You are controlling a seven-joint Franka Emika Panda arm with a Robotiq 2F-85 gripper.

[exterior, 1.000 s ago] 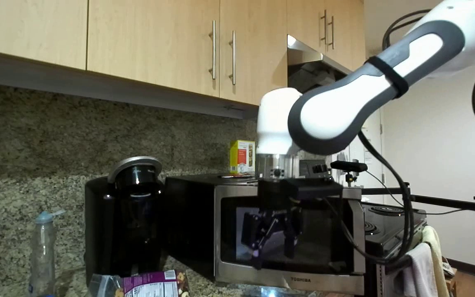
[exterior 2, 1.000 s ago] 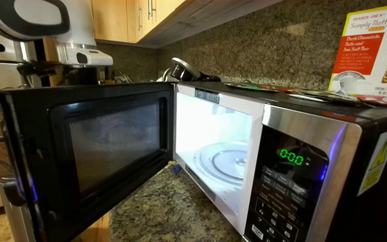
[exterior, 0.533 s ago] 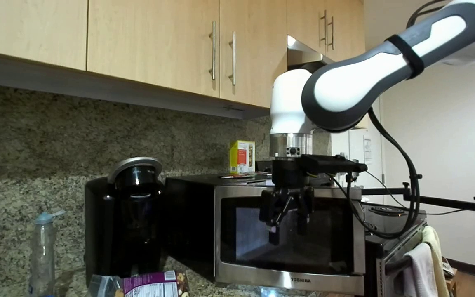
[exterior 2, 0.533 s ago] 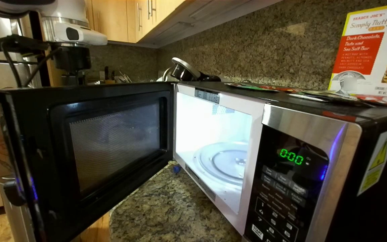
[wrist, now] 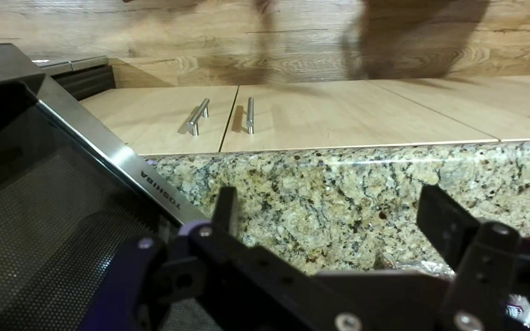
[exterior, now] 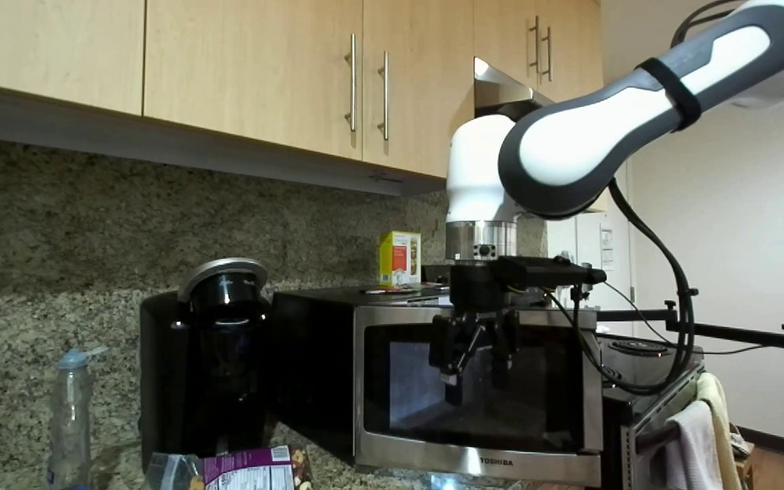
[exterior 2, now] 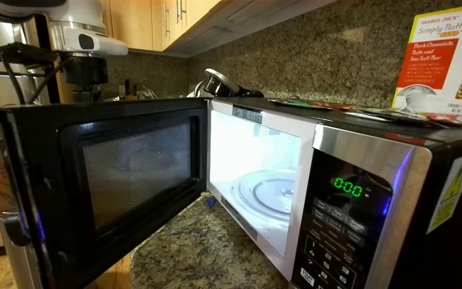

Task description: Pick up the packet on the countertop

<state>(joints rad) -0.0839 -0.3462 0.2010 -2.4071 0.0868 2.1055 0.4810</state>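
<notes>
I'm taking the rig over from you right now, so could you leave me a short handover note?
Gripper: open, holding nothing, hanging above the countertop. The open microwave door shows close by it in the wrist view.
Packet: on the countertop, in front of the coffee maker in an exterior view, its near end cut off by the picture's edge.
Done: no grasp yet.
Left: go to the packet, close on it, lift it. I'd probably move clear of the door first.
</notes>
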